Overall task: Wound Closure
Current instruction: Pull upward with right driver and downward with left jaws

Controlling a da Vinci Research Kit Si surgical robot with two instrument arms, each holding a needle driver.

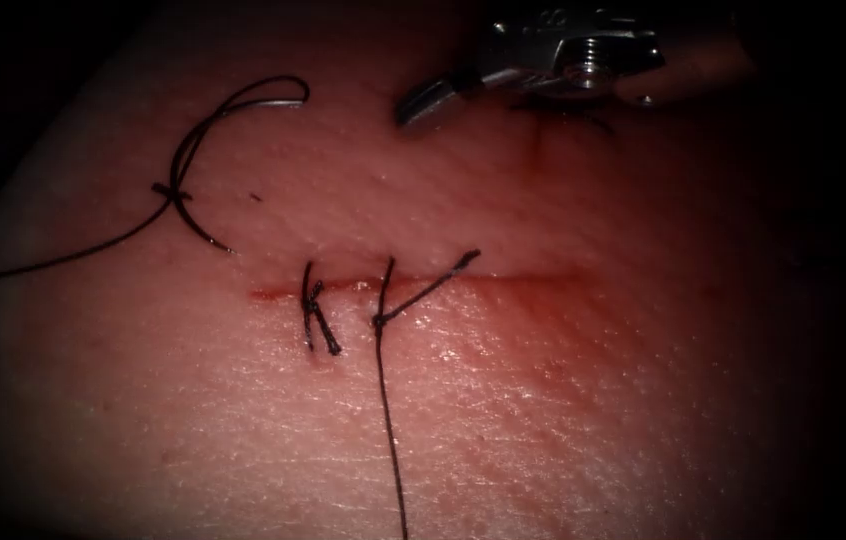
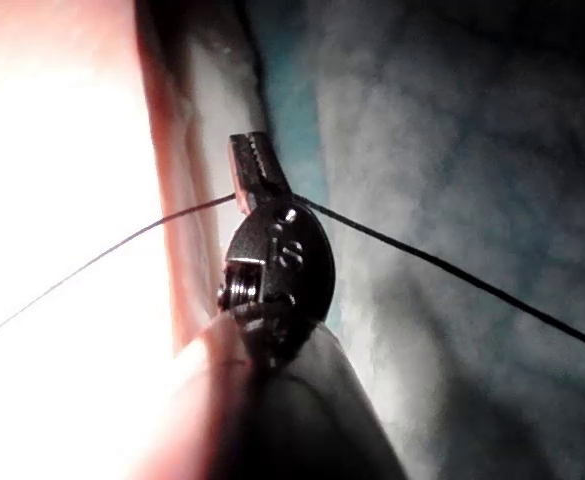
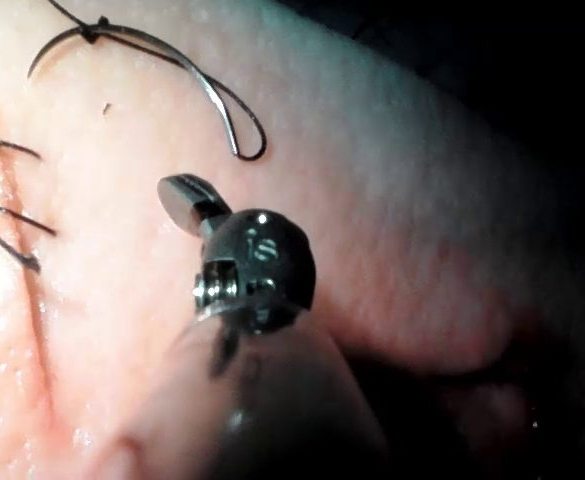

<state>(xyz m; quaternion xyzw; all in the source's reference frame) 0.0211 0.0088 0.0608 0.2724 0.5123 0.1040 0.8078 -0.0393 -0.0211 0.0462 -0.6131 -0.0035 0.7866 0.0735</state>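
The curved needle (image 1: 193, 225) lies free on the tissue (image 1: 563, 400), beyond the left end of the cut (image 1: 523, 278), not in the tissue; in the right wrist view the needle (image 3: 207, 90) rests past the tool. Its thread (image 1: 43, 265) crosses it and trails off to the left. My right tool (image 1: 425, 102) hovers beyond the cut with jaws shut on nothing, a short way right of the needle. My left tool (image 2: 252, 168) is shut on a taut thread (image 2: 452, 272) beside the tissue's edge. Two stitches (image 1: 315, 315) (image 1: 383, 300) cross the cut's left part.
From the second stitch a long thread (image 1: 390, 420) runs toward the near edge, and a short cut end (image 1: 438, 280) sticks out to the right. Red fluid (image 1: 583, 310) stains the cut's right part. The tissue's left edge (image 1: 33, 170) falls into dark.
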